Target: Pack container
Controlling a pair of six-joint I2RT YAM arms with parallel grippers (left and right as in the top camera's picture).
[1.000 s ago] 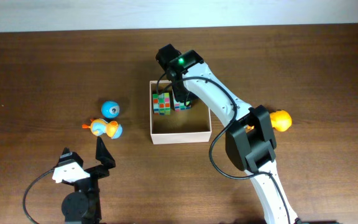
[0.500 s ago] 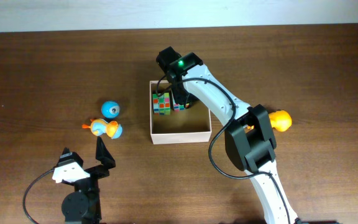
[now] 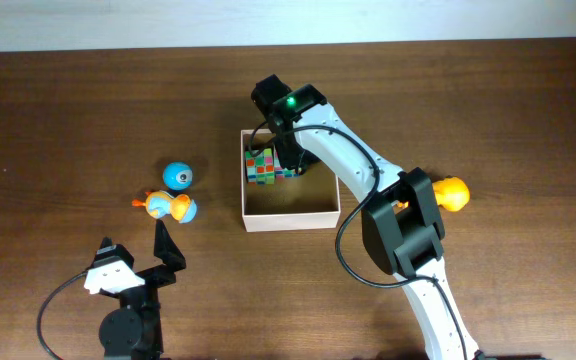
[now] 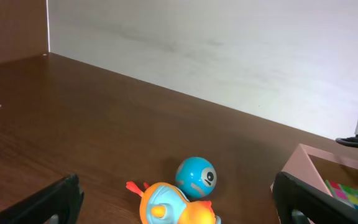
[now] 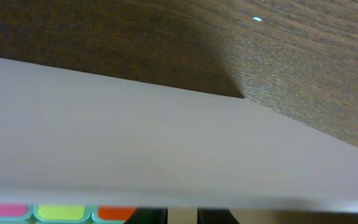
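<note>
The container is a square white-walled box with a tan floor at the table's middle. A multi-coloured cube lies in its far left corner. A second cube beside it is mostly hidden under my right gripper, which reaches down into the far part of the box. In the right wrist view the dark fingertips stand a narrow gap apart with only tan between them, facing the box's white wall. A cube's tiles show to their left. My left gripper is wide open and empty near the front left.
A blue ball and an orange-and-blue duck lie left of the box. In the left wrist view the ball and the duck are ahead of the open fingers. An orange toy lies right of the box, behind the right arm.
My right gripper has barely moved inside the box and still covers most of the second cube. The left arm and the loose toys have not moved.
</note>
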